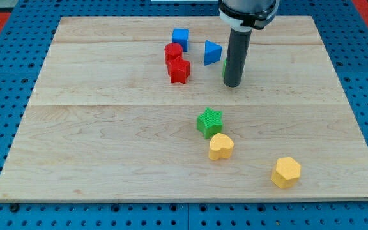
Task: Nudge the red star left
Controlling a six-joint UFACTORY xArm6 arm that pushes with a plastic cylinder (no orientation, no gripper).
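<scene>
The red star (179, 71) lies on the wooden board (107, 128) near the view's top centre, touching a red cylinder (173, 52) just above it. My tip (232, 84) rests on the board to the right of the red star, about a block's width or more away from it. A sliver of a green block (224, 68) shows behind the rod's left side, mostly hidden. A blue triangle (212, 52) sits just up and left of the rod.
A blue cube (180, 38) sits above the red cylinder. A green star (209, 122) and a yellow heart (220, 146) lie touching below centre. A yellow hexagon (286, 172) lies at lower right.
</scene>
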